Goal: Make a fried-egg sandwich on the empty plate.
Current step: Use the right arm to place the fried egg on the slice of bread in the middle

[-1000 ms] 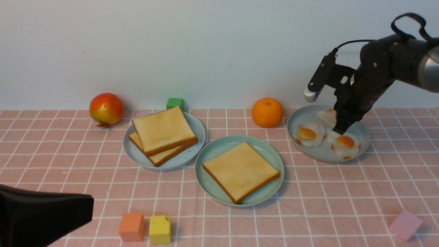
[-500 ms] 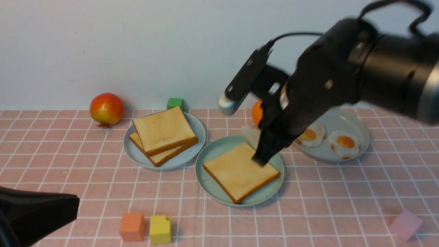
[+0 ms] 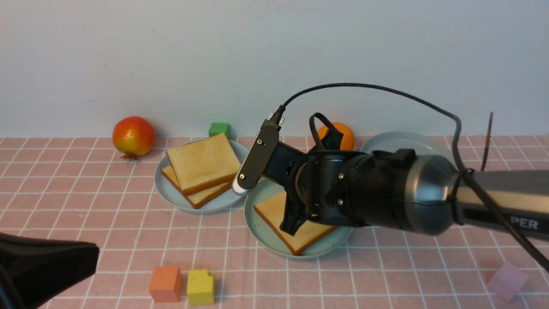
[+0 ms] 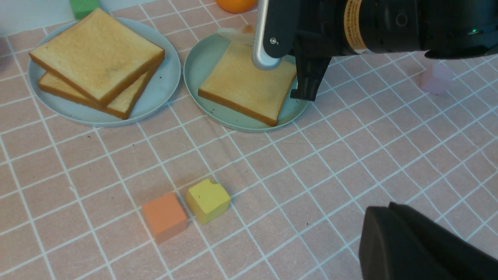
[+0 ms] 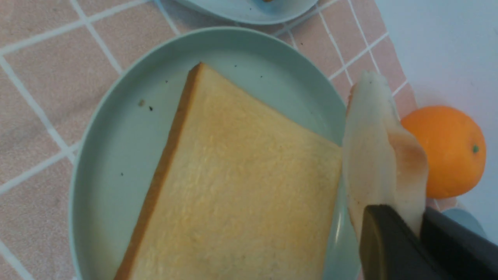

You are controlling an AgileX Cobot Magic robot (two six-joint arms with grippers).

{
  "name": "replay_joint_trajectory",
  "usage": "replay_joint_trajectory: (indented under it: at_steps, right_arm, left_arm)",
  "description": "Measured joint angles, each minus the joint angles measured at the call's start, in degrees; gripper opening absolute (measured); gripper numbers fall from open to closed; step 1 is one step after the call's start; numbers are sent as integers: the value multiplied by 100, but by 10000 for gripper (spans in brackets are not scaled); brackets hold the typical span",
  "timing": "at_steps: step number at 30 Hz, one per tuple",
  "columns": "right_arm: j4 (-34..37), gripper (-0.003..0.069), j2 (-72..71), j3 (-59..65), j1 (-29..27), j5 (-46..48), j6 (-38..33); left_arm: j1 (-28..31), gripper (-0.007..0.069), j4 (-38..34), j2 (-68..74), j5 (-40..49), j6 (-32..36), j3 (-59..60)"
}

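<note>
Right gripper (image 5: 418, 229) is clamped on the edge of a fried egg (image 5: 369, 155). The egg is held on edge, pale underside seen from the wrist camera, at the far rim of the green plate (image 3: 257, 225), on the side toward the orange (image 3: 345, 133). It hangs just beside the toast slice (image 3: 274, 210) that lies flat on that plate; contact between egg and toast cannot be told. The sandwich is not yet assembled: only that one slice is seen on the green plate. Two spare slices (image 3: 203, 165) are stacked on the pale blue plate (image 3: 169, 193) just to the left. The grey-blue plate (image 3: 399, 141) is mostly hidden behind the right arm. Left gripper (image 3: 64, 262) is parked well above the table at the near left, jaws pressed together.
</note>
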Motion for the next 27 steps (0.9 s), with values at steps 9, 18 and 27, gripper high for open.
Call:
replay_joint_trajectory:
  at_steps: [9, 18, 27]
  right_arm:
    - [980, 78, -26, 3, 118, 814, -561]
    - [1001, 78, -1, 3, 169, 682, -744]
    - [658, 78, 178, 3, 169, 574, -744]
  left_arm:
    - [0, 12, -27, 0, 80, 7, 0]
    - [0, 12, -97, 0, 91, 14, 0]
    - [0, 12, -149, 0, 206, 19, 0]
